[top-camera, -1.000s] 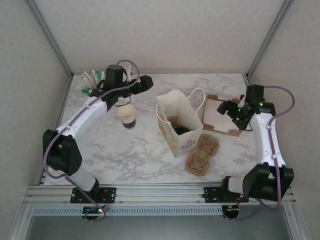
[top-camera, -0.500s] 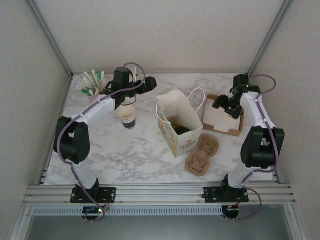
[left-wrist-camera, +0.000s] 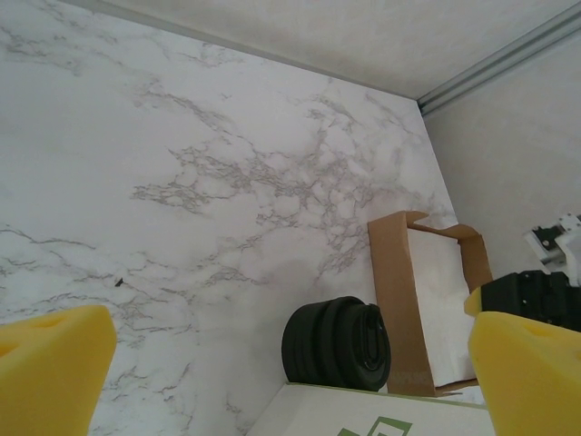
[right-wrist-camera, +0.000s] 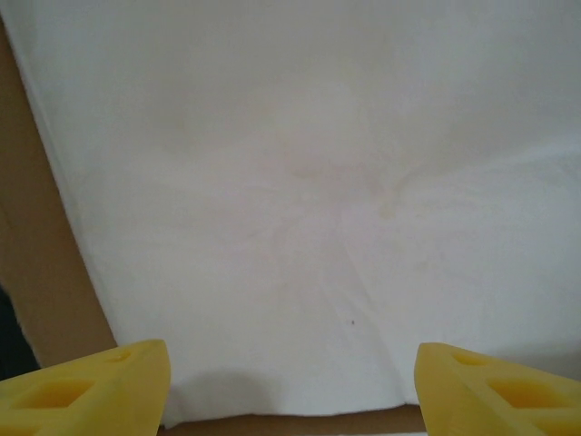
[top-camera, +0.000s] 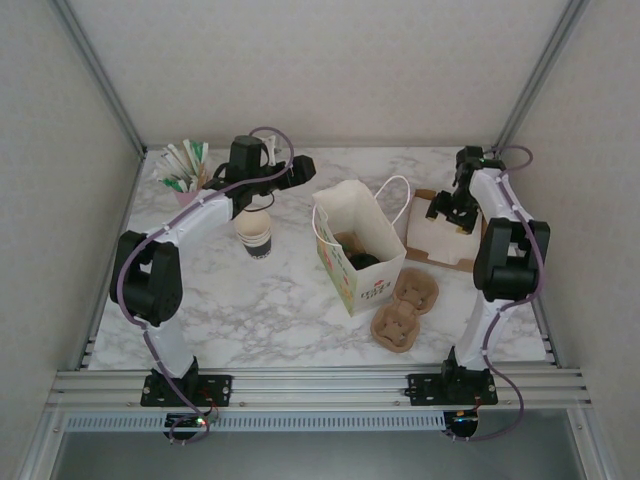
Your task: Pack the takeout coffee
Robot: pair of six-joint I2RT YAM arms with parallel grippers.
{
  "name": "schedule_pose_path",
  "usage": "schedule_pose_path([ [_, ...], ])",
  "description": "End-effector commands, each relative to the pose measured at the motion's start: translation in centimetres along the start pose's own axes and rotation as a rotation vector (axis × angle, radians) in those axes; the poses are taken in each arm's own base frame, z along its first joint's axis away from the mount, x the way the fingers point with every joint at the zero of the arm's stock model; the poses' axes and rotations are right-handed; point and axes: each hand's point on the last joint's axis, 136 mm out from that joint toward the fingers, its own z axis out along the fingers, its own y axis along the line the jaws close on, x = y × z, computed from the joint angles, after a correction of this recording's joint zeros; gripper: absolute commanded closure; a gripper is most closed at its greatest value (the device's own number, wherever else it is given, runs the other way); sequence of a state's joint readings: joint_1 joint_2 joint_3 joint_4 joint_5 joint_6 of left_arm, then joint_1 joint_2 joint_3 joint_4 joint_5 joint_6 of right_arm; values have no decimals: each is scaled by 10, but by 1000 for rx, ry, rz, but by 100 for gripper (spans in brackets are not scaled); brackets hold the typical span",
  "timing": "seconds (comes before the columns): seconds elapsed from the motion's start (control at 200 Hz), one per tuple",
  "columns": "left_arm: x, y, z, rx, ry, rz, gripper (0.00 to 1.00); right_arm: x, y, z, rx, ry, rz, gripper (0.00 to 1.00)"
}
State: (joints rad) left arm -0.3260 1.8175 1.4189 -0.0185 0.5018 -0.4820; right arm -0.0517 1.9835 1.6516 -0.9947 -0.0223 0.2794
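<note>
Left gripper (top-camera: 290, 168): on my wrist feed its yellow pads (left-wrist-camera: 54, 363) sit at the two bottom corners, spread wide with nothing between them.
Right gripper (top-camera: 447, 208): its pads (right-wrist-camera: 91, 386) are closer together and empty, hanging close over a white napkin (right-wrist-camera: 309, 182).
Coffee (top-camera: 357, 259): I read the dark round lid down inside the open bag as the coffee. It lies between my two sets of fingers, right of the left ones and left of the right ones, and neither touches it. The bag hides the cup's wall.
Bag (top-camera: 372, 280): it stands upright with its mouth open and a white handle loop on the side toward the right fingers. Its top edge shows just under the left fingers.
Open cup (top-camera: 256, 232): it has no lid and is cream inside. It stands on the near side of the left fingers, apart from them.
Black cylinder (left-wrist-camera: 336, 343): it is squat and lies ahead of the left fingers, just beside the bag's edge and the box.
Box (left-wrist-camera: 392, 300): it is brown cardboard and holds the napkin directly under the right fingers.
Pulp tray (top-camera: 405, 305): there is one on the near side of the bag, well apart from both sets of fingers.
Stirrers (top-camera: 183, 165): a bundle stands behind the left wrist.
Table (left-wrist-camera: 182, 136): it is marble and bare ahead of the left fingers.
</note>
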Motion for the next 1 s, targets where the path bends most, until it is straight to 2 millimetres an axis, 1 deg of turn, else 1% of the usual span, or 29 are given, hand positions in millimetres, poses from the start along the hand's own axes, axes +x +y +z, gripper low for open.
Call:
schedule_pose_path([
  [0.0,-10,-11,4,31,-30,43,0,-7,2,7,17,33,-28,29],
  [0.115,-10,-12,4,31,-29,46,0,-6,-1,27,37,81,-31,29],
  [0.29,-7,-13,5,30,-23,49,0,8,-13,67,102,184,-32,28],
  [0.376,-6,-14,6,30,-20,50,0,13,-16,81,114,217,-34,28],
  [0.456,-6,-14,6,29,-19,52,0,17,-17,90,116,233,-35,29],
  [0.546,-6,-17,5,31,-21,57,0,17,-17,88,108,222,-30,34],
  [0.611,-5,-17,4,29,-20,56,0,16,-16,81,101,207,-28,36],
  [0.706,-5,-17,4,30,-20,58,0,11,-13,70,91,179,-30,43],
  [0.766,-4,-17,4,29,-19,57,0,9,-12,64,87,167,-31,45],
  [0.831,-4,-18,4,30,-19,58,0,7,-10,59,79,154,-29,50],
  [0.916,-3,-18,5,29,-17,58,0,6,-10,56,75,147,-29,52],
  [0.931,-4,-18,5,30,-18,59,0,6,-9,55,72,146,-29,54],
  [0.996,-4,-19,4,30,-19,60,0,6,-8,53,69,140,-28,57],
])
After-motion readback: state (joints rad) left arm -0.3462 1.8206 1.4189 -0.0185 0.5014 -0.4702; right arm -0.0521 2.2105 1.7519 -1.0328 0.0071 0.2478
